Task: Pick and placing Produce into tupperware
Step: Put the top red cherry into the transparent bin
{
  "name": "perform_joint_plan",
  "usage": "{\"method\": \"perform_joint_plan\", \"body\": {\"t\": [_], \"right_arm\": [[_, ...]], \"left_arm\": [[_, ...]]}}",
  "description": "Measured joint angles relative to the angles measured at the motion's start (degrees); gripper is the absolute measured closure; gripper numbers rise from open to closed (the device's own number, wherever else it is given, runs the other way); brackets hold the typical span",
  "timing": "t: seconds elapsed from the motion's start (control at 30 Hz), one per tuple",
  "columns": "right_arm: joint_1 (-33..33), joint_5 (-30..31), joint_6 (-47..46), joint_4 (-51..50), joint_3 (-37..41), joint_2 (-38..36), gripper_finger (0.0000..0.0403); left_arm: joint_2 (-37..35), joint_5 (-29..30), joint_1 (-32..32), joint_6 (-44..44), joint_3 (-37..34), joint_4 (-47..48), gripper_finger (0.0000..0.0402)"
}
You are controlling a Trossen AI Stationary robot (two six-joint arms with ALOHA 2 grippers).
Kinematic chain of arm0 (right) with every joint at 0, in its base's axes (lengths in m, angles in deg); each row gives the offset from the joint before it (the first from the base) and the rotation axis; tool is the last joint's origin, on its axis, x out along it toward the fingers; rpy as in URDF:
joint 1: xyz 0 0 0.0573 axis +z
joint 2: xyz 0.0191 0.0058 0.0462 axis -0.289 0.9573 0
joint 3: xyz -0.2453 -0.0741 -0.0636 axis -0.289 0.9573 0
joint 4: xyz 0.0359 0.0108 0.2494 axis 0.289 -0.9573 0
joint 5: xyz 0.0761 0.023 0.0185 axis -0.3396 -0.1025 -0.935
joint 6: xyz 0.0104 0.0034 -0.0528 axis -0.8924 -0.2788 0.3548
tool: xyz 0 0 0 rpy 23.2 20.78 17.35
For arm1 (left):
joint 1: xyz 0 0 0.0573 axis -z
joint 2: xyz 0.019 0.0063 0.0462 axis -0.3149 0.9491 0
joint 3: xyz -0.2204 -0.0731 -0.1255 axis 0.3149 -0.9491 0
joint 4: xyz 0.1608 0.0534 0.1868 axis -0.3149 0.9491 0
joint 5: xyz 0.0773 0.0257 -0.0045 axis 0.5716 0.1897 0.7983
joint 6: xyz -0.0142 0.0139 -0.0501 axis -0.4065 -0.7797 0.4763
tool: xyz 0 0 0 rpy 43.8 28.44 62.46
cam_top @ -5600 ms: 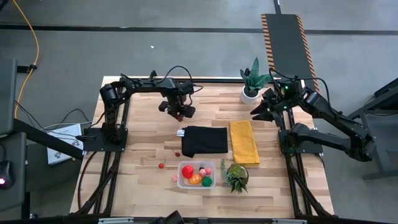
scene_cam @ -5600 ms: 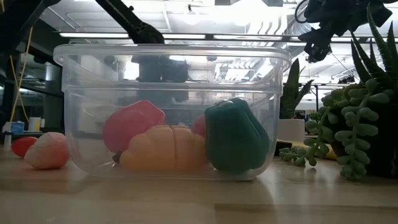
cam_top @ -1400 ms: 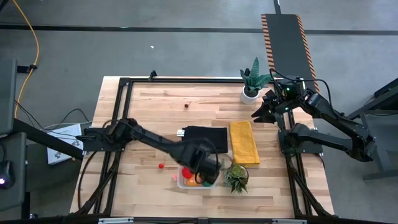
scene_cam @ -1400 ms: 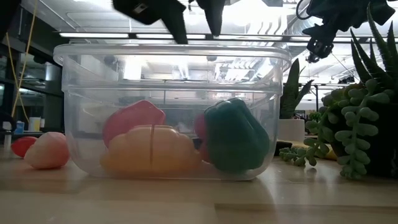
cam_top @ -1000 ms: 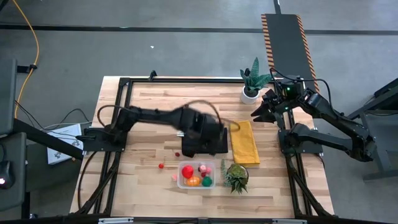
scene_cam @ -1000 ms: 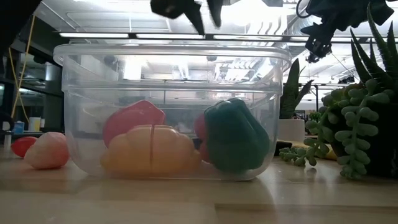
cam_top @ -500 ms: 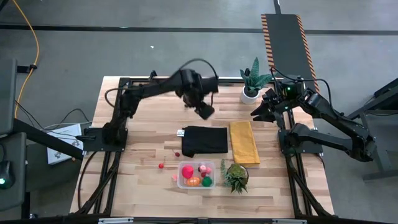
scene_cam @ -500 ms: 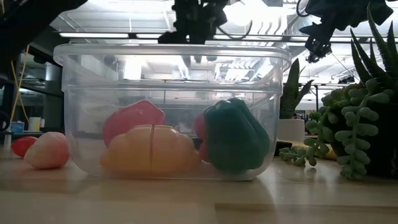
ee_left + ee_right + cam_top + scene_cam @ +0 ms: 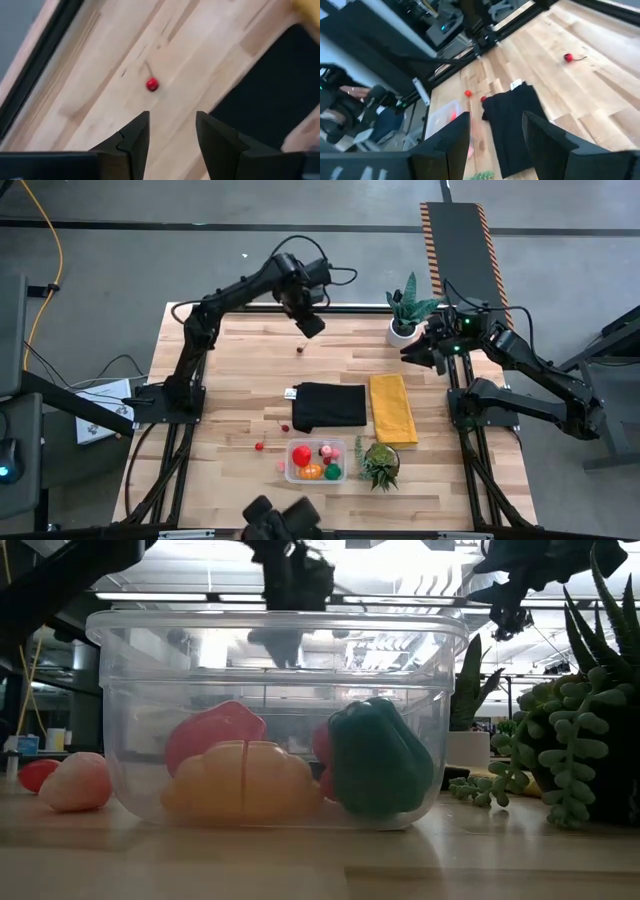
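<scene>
While above the cherry [image 9: 152, 84], left hand [image 9: 171, 131] open, no readable writing.

Tupperware [image 9: 451, 120] blurred behind right fingers [image 9: 451, 145].

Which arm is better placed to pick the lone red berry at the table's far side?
Left: its open pincer hangs right above the red berry, while the right pincer waits beside the potted plant.

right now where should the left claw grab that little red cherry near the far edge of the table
Grip the round red body of the cherry, coming straight down from above. It lies alone on bare wood with only a thin stem beside it, and the open left claw hangs nearly over it.
</scene>
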Motion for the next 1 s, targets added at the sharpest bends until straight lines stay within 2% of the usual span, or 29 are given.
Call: {"method": "perform_joint_plan", "body": {"t": [0.13, 0.37, 0.67, 1.0], "right_arm": [[0.0, 2.4, -0.7, 1.0, 0.0, 0.0, 0.0231], [-0.5, 5.3, -2.2, 1.8, 0.0, 0.1, 0.0231], [-0.5, 7.4, -4.5, 1.8, 0.0, 0.8, 0.0231], [-0.5, 7.4, -5.2, 3.1, 0.0, 3.3, 0.0231]], "left_arm": [[0.0, -1.6, -2.3, -3.0, -5.2, -1.2, 0.0260], [0.1, -1.9, -4.2, -4.6, -14.8, -9.0, 0.0267], [0.1, -1.8, -4.0, -7.4, -26.2, -19.0, 0.0268], [0.1, -3.4, -4.1, -6.5, -30.2, -24.5, 0.0268]]}}
